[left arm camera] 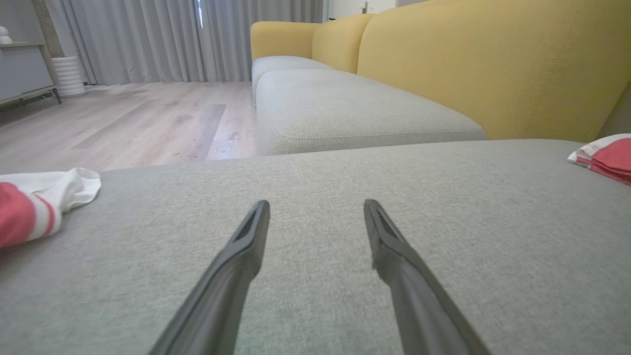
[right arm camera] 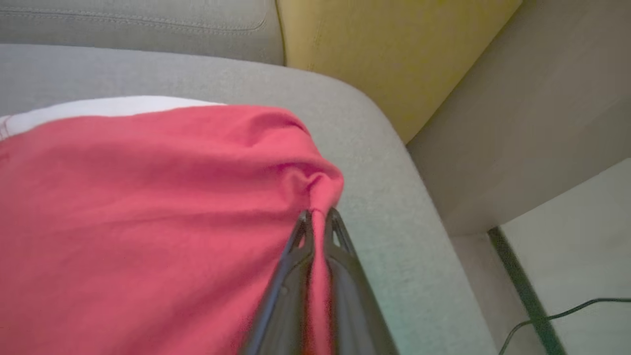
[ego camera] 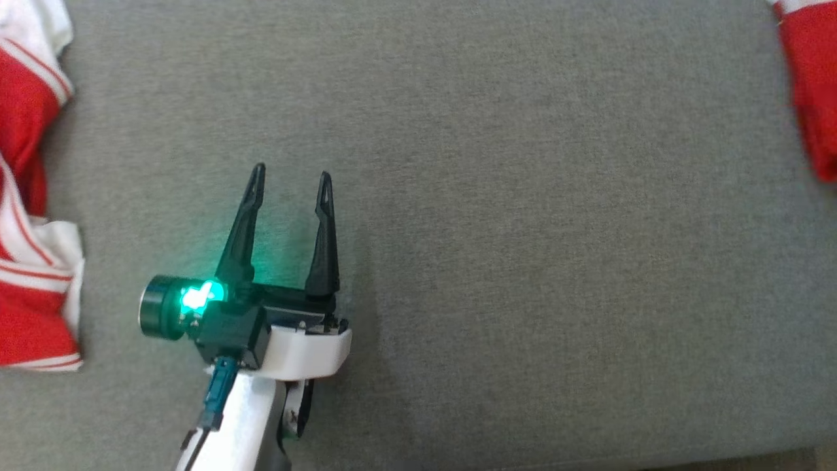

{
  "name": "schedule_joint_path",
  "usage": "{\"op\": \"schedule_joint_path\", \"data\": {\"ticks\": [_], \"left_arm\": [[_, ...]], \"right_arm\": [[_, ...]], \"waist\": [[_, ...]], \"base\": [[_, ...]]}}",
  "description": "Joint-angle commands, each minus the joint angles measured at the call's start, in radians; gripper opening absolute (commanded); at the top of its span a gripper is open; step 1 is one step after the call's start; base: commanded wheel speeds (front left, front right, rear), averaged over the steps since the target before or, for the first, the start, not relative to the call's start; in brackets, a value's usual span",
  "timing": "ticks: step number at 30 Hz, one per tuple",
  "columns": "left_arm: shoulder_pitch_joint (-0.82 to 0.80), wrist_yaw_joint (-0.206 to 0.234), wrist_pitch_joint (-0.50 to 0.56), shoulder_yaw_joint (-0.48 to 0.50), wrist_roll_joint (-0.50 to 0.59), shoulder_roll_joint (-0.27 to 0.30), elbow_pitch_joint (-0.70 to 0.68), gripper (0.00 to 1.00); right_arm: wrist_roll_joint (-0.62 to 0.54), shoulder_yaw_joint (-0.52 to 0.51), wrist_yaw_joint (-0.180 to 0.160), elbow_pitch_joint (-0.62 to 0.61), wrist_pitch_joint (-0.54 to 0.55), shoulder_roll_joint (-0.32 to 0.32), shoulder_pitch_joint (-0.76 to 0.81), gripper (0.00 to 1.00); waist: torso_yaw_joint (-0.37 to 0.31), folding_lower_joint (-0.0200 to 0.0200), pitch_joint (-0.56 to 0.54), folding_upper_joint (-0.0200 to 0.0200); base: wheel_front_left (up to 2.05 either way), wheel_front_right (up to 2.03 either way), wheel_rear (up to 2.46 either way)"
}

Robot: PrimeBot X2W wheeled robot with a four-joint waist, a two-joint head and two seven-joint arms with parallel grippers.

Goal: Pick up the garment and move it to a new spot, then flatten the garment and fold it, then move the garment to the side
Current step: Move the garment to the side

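Observation:
The garment (right arm camera: 148, 197) is red with a white trim and lies bunched at the right end of the grey seat cushion (ego camera: 523, 229). My right gripper (right arm camera: 319, 213) is shut on a pinched fold at its edge, near the cushion's rounded corner. The same garment (ego camera: 814, 85) peeks in at the head view's top right and at the right edge (left arm camera: 604, 155) of the left wrist view. My left gripper (ego camera: 292, 171) hovers open over bare cushion at the lower left, nothing between its fingers (left arm camera: 316, 204).
Another red and white striped cloth (ego camera: 26, 196) lies crumpled at the cushion's left edge (left arm camera: 29, 207). A yellow backrest (left arm camera: 493, 64) rises behind the seat. Wooden floor (left arm camera: 123, 118) lies beyond the cushion. A dark cable (right arm camera: 557, 315) runs on the floor past the right corner.

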Motion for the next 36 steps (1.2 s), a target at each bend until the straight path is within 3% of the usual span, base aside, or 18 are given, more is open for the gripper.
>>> {"op": "schedule_joint_path", "data": {"ticks": [1, 3, 4, 5, 6, 10, 16, 26, 31, 36], "left_arm": [[-0.006, -0.005, -0.005, 0.03, 0.009, 0.0, -0.026, 1.0], [-0.016, -0.013, -0.005, 0.032, 0.012, 0.0, -0.018, 1.0], [-0.019, -0.016, -0.005, 0.034, 0.011, 0.0, -0.014, 1.0], [-0.021, -0.019, -0.005, 0.035, 0.01, 0.0, -0.01, 1.0], [-0.023, -0.022, -0.005, 0.034, 0.008, -0.001, -0.005, 1.0], [-0.016, -0.025, -0.005, 0.022, -0.004, -0.001, 0.015, 1.0], [0.045, -0.009, -0.005, 0.019, -0.036, -0.001, 0.036, 1.0], [0.234, 0.005, -0.005, 0.041, -0.101, -0.001, 0.09, 1.0], [0.301, 0.007, -0.005, 0.067, -0.077, -0.001, 0.068, 1.0], [0.346, -0.015, -0.005, 0.083, -0.035, -0.001, 0.024, 1.0]], "right_arm": [[-0.025, -0.01, 0.004, -0.008, -0.019, -0.061, 0.001, 0.0], [-0.085, -0.016, 0.004, 0.005, -0.026, -0.055, -0.019, 0.0], [-0.108, -0.035, 0.004, 0.02, -0.027, -0.046, -0.032, 0.2], [-0.144, -0.044, 0.004, 0.027, -0.039, -0.039, -0.043, 0.86], [-0.186, -0.056, 0.004, 0.036, -0.052, -0.032, -0.052, 1.0], [-0.39, -0.133, 0.004, 0.065, -0.133, 0.043, -0.066, 1.0], [-0.539, -0.139, 0.004, 0.04, -0.209, 0.2, 0.037, 1.0], [-0.404, -0.027, 0.004, -0.058, -0.286, 0.469, 0.362, 1.0], [-0.294, 0.006, 0.004, -0.253, -0.292, 0.53, 0.519, 1.0], [-0.263, -0.009, 0.004, -0.466, -0.292, 0.572, 0.665, 1.0]], "waist": [[-0.019, -0.0002, 0.019, 0.0], [-0.025, -0.0002, 0.021, 0.0], [-0.028, -0.0002, 0.02, 0.0], [-0.03, -0.0002, 0.018, 0.0], [-0.03, -0.0002, 0.013, 0.0], [-0.021, -0.0002, -0.052, 0.0], [0.008, -0.0002, -0.218, 0.0], [0.064, -0.0002, -0.522, 0.0], [0.09, -0.0002, -0.573, 0.0], [0.112, -0.0002, -0.605, 0.0]], "base": [[0.0, 0.0, 0.0], [0.0, 0.0, 0.0], [0.0, 0.0, 0.0], [0.0, 0.0, 0.0], [0.0, 0.0, 0.0], [0.0, 0.0, 0.0], [0.0, 0.0, 0.0], [0.0, 0.0, 0.0], [0.0, 0.0, 0.0], [0.0, 0.0, 0.0]]}}
